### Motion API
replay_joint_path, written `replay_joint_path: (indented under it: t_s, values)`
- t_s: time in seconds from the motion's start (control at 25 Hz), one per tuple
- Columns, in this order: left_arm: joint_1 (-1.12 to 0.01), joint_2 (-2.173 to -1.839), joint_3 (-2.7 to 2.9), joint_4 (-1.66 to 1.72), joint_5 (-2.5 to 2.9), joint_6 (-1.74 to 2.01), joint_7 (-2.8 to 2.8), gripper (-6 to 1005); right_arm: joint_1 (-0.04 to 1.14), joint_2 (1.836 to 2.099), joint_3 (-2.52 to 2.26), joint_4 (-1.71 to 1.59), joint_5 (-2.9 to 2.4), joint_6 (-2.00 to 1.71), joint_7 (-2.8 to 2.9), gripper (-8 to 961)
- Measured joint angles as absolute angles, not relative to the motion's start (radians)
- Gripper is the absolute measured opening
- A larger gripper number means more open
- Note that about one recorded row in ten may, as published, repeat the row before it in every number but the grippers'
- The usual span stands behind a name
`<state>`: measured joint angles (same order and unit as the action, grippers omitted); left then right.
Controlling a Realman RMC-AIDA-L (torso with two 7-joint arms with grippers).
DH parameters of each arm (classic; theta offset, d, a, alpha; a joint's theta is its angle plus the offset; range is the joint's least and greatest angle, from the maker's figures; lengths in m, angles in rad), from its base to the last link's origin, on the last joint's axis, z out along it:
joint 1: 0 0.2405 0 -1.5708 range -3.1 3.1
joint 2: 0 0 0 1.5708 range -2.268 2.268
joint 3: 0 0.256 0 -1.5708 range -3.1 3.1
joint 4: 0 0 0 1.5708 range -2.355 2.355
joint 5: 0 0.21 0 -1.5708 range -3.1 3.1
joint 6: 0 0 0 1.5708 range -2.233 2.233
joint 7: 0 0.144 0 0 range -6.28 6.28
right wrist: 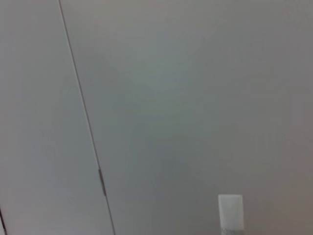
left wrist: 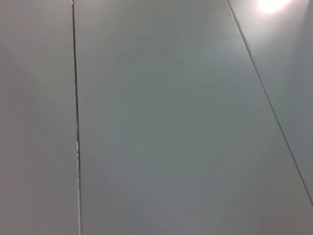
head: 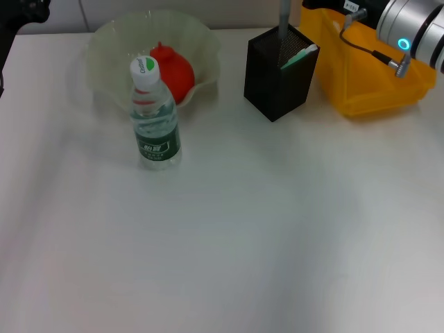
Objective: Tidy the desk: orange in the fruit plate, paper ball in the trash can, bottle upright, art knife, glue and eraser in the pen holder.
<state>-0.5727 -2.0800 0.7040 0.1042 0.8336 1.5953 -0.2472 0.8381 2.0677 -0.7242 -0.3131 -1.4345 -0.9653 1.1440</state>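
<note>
At the upper left of the head view you see part of the left arm (head: 21, 14); its gripper is out of frame. The orange (head: 175, 71) lies in the fruit plate (head: 111, 41), the bottle (head: 154, 118) upright just in front. Upper centre stands the pen holder (head: 274, 83), then the trash can (head: 361, 83). Right arm (head: 409, 28) is at upper right, over the trash can, gripper unseen.

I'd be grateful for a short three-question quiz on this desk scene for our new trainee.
1. True or false: the bottle lies on its side.
2. Where is the orange? A) in the trash can B) in the fruit plate C) on the bare desk
3. Fill in: a green-and-white item sticks out of the black mesh ____.

Key: 1 false, it stands upright; 2 B; 3 pen holder.
</note>
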Motion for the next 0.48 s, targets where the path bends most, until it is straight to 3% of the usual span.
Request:
replay_joint_path:
  t_s: [0.4, 0.48]
  values:
    - [-0.571, -2.080, 0.706, 0.111, 0.836, 1.619, -0.248, 668, 0.804, 2.077, -0.721, -0.316, -1.435, -1.019, 1.140, 129]
    - [-0.574, -2.080, 0.706, 0.113, 0.837, 1.622, -0.250, 670, 0.800, 2.077, -0.720, -0.316, -1.434, -1.024, 1.140, 195]
